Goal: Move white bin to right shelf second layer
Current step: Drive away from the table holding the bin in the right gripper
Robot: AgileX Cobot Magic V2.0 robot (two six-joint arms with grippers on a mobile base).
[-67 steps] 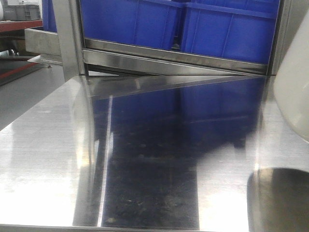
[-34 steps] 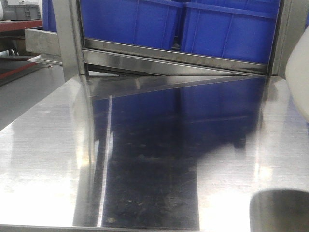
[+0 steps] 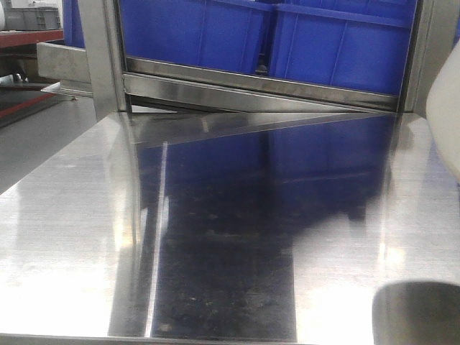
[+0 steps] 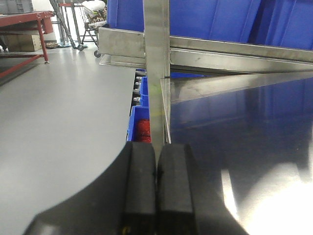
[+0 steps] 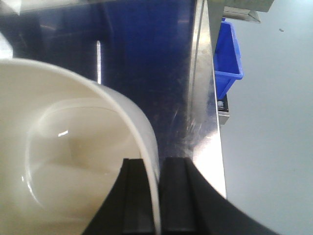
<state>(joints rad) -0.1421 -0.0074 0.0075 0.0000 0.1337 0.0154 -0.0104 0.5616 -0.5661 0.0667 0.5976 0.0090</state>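
The cream-white bin [image 5: 68, 147] fills the left of the right wrist view, empty inside. My right gripper [image 5: 155, 169] is shut on its right rim, one finger inside the wall and one outside. In the front view only the bin's [image 3: 444, 115] rounded side shows at the right edge, lifted above the steel table [image 3: 72, 237]. My left gripper [image 4: 156, 169] is shut with nothing between its pads, hovering by the table's left edge near a steel post [image 4: 156, 73]. The right shelf second layer is out of view.
Blue crates [image 3: 273, 36] sit on the rack level behind the table, above a steel rail [image 3: 259, 90]. A small blue bin [image 5: 227, 54] stands below the table's right edge. Another blue bin with red contents [image 4: 142, 128] lies under the left edge. A red workbench [image 4: 24, 22] stands far left.
The white bin has risen and shifted right at the front view's right edge, so less of it shows. Its dark reflection on the table has dropped lower. The left gripper's side looks unchanged.
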